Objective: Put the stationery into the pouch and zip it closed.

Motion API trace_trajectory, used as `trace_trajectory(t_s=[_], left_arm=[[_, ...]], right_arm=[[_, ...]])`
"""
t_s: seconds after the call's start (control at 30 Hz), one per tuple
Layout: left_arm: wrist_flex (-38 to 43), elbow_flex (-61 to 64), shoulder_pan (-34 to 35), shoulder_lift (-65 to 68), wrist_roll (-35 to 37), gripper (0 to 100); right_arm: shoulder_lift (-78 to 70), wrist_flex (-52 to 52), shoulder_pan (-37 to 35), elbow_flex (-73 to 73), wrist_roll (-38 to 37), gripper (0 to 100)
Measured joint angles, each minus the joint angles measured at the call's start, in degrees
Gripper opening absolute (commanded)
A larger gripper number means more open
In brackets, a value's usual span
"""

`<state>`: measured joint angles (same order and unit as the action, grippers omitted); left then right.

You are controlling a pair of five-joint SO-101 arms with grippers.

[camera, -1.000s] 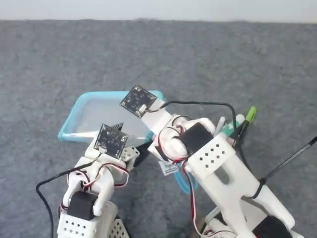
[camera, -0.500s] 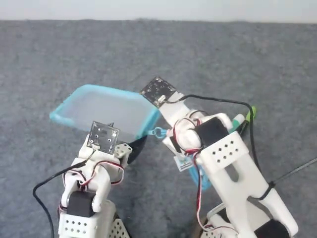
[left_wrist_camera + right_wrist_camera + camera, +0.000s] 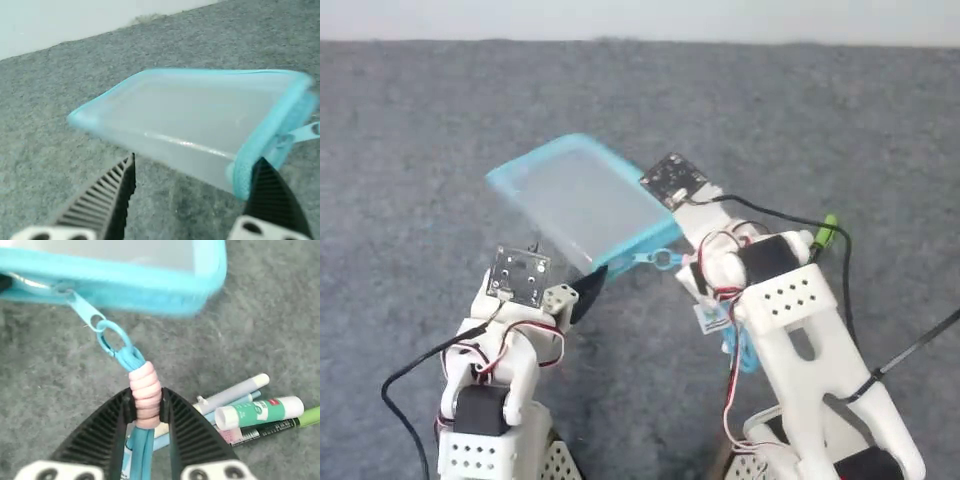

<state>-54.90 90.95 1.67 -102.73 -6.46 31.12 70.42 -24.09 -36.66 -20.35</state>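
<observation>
The grey table point(image 3: 440, 120) carries a translucent pouch point(image 3: 582, 195) with turquoise trim, which lies askew near the table's middle, one corner turned to the far edge. The left gripper point(image 3: 195, 161) hangs at the pouch's near side with its black jaws spread wide and nothing held; the pouch's long near edge runs across the gap just beyond the tips, and its turquoise corner sits right by one finger point(image 3: 267, 192). The right gripper point(image 3: 146, 396) is at the pouch's right corner, jaws clenched on a pink coil point(image 3: 145, 382) threaded on a turquoise cord point(image 3: 131, 359). That cord runs to the zipper pull point(image 3: 82, 307) at the pouch's edge. A cluster of stationery point(image 3: 250, 412), a glue stick, pens and markers, lies toward the table's right edge, apart from the pouch.
</observation>
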Motion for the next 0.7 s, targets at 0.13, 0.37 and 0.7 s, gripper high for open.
trace_trajectory(t_s=[0.13,0.37,0.7], left_arm=[[0.0,0.0,1.0,0.0,-0.3,34],[0.0,0.0,1.3,0.0,-0.3,34],[-5.5,-4.4,-4.0,0.0,0.0,43]], right_arm=[[0.0,0.4,1.8,-0.4,0.0,0.6],[3.2,2.7,-4.7,-0.4,2.0,0.6],[9.6,3.9,-8.6,1.1,6.7,0.6]])
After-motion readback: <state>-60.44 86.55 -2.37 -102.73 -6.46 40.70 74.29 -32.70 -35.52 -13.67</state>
